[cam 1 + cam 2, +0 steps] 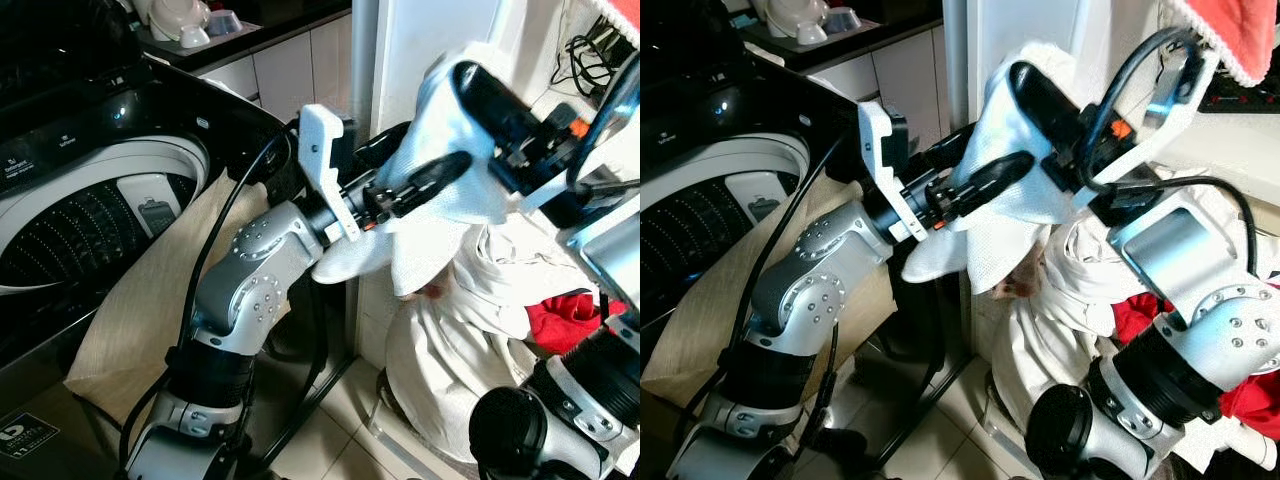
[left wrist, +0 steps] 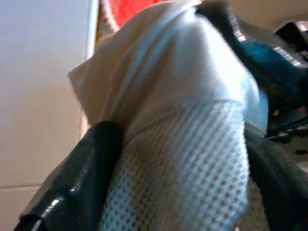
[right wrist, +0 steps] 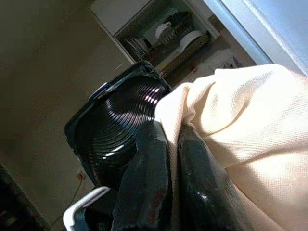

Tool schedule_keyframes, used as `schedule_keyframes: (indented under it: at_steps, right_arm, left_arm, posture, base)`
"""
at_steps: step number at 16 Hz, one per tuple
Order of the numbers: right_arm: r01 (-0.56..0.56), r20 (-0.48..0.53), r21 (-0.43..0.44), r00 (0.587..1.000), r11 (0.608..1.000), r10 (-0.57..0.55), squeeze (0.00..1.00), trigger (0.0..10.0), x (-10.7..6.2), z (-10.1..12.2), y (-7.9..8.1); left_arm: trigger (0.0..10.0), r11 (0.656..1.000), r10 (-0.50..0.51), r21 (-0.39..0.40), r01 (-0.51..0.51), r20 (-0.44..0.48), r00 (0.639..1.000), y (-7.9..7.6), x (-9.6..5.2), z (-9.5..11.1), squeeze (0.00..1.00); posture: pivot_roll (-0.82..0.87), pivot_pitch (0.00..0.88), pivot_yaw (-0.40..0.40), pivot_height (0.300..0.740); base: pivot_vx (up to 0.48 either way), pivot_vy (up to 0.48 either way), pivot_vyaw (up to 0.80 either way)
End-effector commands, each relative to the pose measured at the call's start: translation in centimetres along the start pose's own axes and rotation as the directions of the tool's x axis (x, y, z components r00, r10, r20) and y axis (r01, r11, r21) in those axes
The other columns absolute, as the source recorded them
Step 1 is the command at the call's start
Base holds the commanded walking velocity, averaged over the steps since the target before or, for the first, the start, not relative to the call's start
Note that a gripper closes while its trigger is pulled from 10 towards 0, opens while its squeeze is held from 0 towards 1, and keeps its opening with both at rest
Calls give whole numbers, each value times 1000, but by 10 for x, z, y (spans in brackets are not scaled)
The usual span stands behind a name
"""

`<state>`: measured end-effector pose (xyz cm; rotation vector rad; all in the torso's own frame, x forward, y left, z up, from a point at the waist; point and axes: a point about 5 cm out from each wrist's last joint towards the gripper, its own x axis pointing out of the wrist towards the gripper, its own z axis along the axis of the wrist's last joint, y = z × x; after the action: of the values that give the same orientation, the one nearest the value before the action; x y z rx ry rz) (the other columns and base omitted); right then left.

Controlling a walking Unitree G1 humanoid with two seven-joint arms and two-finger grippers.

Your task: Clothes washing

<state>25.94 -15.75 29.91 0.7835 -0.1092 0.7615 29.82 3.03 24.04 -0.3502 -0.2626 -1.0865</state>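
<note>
A white mesh cloth (image 1: 440,215) hangs in the air between my two grippers, just right of the open top-loading washing machine (image 1: 80,230). My right gripper (image 3: 173,139) is shut on its upper edge, fingers pressed together over the fabric (image 3: 250,120). My left gripper (image 1: 415,160) reaches in from the machine's side, and its fingers (image 2: 82,183) stand wide apart with the cloth (image 2: 183,96) bulging between them. Below lies a pile of white laundry (image 1: 470,330).
A beige cloth (image 1: 150,290) drapes over the washer's right side. A red garment (image 1: 565,315) lies by the white pile, and a red towel (image 1: 1230,25) hangs above right. A white cabinet wall (image 1: 420,30) stands close behind. Tiled floor (image 1: 330,440) shows below.
</note>
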Motion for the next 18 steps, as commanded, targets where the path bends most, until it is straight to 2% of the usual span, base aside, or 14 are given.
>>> schedule_keyframes:
  at_steps: [1, 15, 17, 18]
  right_arm:
    - [-42, -11, -7, 999, 999, 42, 0, 0, 3, -1, 7]
    - [-9, -55, -28, 998, 1000, 7, 0, 0, 2, -7, 5]
    - [-9, -56, -36, 998, 999, 7, 0, 1255, 3, -7, 5]
    - [-14, -57, -43, 998, 999, 12, 0, 2784, 3, -7, 6]
  left_arm:
    - [0, 999, 34, 10, -34, -2, 999, 5, -3, 1, 0]
    - [0, 998, 60, 16, -59, -15, 998, 10, -8, 0, 0]
    - [0, 998, 66, 19, -65, -10, 998, 12, -8, 1, 0]
    - [0, 997, 79, 18, -79, -2, 997, 14, -9, 3, 0]
  posture:
    - [-207, 0, 77, 740]
    - [-197, 0, 77, 740]
    - [-197, 0, 78, 740]
    - [-196, 0, 78, 740]
  base:
    - [0, 0, 0]
    - [0, 0, 0]
    - [0, 0, 0]
    - [0, 0, 0]
